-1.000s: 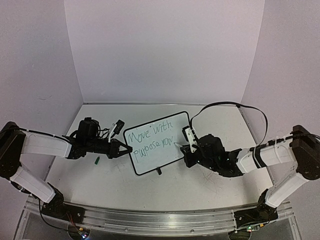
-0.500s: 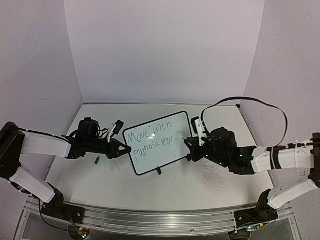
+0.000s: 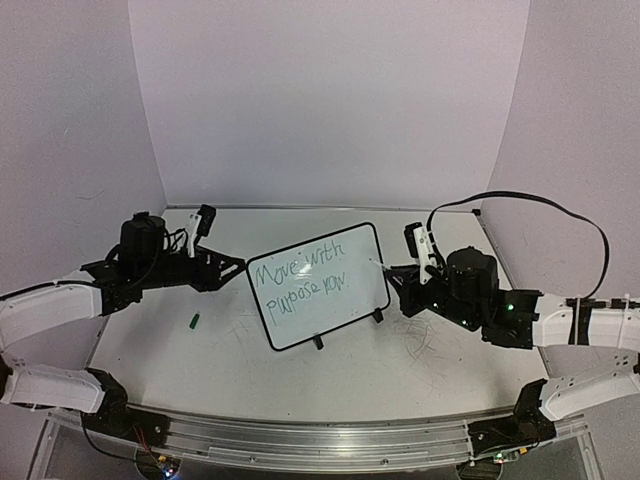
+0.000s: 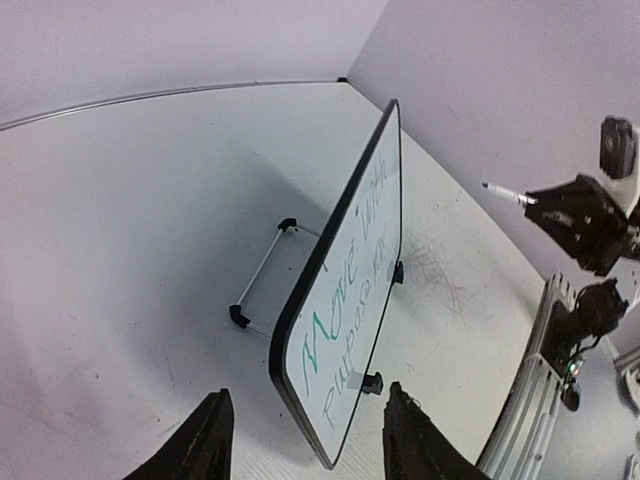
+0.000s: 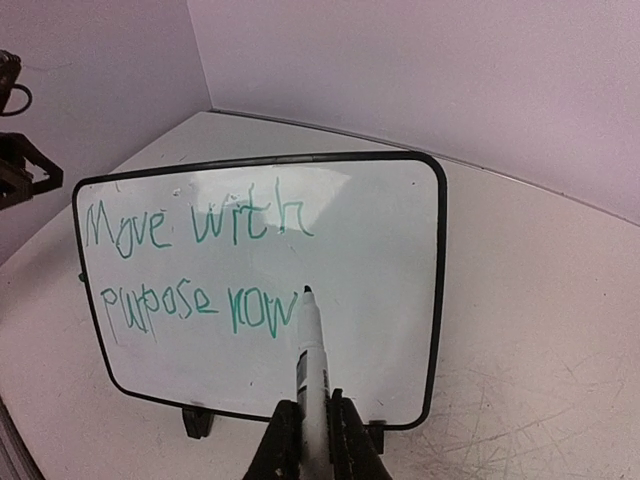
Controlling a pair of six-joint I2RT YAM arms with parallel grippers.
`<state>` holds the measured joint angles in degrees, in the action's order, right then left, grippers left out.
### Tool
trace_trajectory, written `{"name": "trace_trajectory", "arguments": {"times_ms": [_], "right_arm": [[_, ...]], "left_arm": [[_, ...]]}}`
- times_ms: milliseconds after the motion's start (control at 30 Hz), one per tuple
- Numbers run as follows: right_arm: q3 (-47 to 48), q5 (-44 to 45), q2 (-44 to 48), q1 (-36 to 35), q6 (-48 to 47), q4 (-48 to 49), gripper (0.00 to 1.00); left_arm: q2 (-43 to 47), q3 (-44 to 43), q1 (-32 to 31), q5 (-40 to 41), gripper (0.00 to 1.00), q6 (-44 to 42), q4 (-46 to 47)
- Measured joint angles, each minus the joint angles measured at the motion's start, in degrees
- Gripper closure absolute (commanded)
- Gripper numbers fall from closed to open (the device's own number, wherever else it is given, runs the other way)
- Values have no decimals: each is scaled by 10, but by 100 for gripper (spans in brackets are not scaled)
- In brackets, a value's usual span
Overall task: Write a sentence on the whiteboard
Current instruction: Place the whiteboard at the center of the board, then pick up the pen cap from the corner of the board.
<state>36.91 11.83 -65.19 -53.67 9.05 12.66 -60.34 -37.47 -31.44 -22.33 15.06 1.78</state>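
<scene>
The whiteboard (image 3: 318,283) is being propped on its feet at the middle of the table (image 3: 430,370). A marker (image 5: 312,360) is being gripped by the right hand (image 5: 315,445), tip just off the board. The left hand (image 4: 305,445) is being held part-open, empty, nearby.

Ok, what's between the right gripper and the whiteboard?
Only the marker that the right gripper holds, tip aimed at the whiteboard; the left wrist view shows a gap before the board.
</scene>
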Motion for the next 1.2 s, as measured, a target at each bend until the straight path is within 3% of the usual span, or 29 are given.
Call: {"name": "trace_trajectory", "arguments": {"times_ms": [133,267,400,533,767,867,1200], "right_arm": [[3,-7,0,0,-2,-8,100],[3,-15,5,0,-5,-13,100],[11,-30,10,0,-12,-28,100],[12,-44,25,0,-15,-37,100],[12,-49,71,0,-12,-38,100],[7,-49,85,0,-10,-38,100],[6,-51,91,0,-8,-39,100]], "left_arm": [[91,4,0,85,36,93,-86],[129,4,0,192,35,197,-213],[83,4,1,255,35,246,-299],[-25,-6,2,282,34,254,-342],[-180,-42,23,312,38,222,-352],[-209,-44,34,313,47,201,-339],[-279,-52,45,297,63,164,-279]]}}
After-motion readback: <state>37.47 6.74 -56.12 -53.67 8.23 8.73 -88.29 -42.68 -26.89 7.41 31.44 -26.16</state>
